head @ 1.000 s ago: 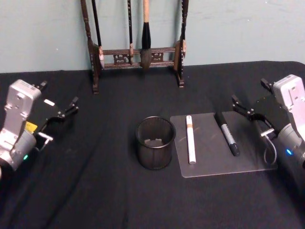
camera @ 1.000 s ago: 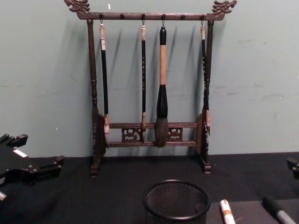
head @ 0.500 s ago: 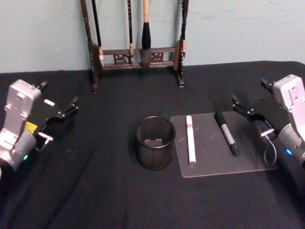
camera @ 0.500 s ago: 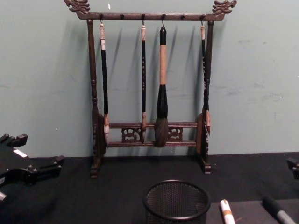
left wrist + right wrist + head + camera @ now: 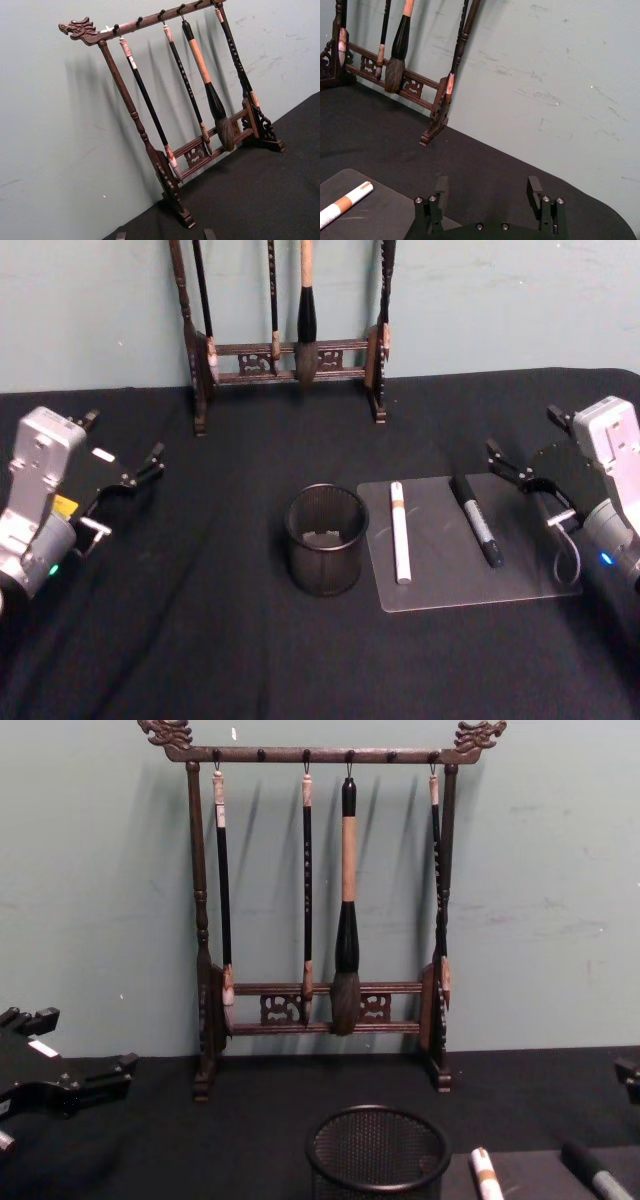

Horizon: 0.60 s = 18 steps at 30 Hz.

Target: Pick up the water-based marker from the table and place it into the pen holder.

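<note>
Two markers lie side by side on a clear mat (image 5: 455, 585) on the black table (image 5: 200, 640): a white one with an orange band (image 5: 400, 532) (image 5: 484, 1172) (image 5: 342, 204) and a black one with a grey label (image 5: 477, 520) (image 5: 597, 1175). I cannot tell which is the water-based marker. The black mesh pen holder (image 5: 323, 540) (image 5: 377, 1150) stands upright just left of the mat. My right gripper (image 5: 523, 430) (image 5: 488, 186) hovers open beyond the mat's right corner. Far to the left, my left gripper (image 5: 122, 438) (image 5: 80, 1040) is open and holds nothing.
A tall dark wooden rack (image 5: 290, 350) (image 5: 320, 920) (image 5: 170, 150) hung with several brushes stands at the back of the table against the green wall. A small flat object lies in the bottom of the pen holder.
</note>
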{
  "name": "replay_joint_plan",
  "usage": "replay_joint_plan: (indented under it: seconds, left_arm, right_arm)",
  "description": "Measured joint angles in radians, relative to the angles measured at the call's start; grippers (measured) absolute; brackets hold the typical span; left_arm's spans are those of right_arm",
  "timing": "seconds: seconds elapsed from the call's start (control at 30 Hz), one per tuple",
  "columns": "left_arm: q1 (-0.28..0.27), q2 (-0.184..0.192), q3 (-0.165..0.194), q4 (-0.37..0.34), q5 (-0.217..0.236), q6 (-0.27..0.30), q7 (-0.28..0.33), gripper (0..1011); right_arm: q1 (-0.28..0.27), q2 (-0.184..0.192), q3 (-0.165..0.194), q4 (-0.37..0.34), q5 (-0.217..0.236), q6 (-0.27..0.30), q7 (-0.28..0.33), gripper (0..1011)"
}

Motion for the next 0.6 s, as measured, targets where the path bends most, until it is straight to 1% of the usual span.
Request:
replay_joint_plan:
  seconds: [0.6]
  left_arm:
    - [0.0, 0.0, 0.0, 0.0, 0.0, 0.0, 0.0, 1001]
  right_arm:
    - [0.0, 0.0, 0.0, 0.0, 0.0, 0.0, 0.0, 1002]
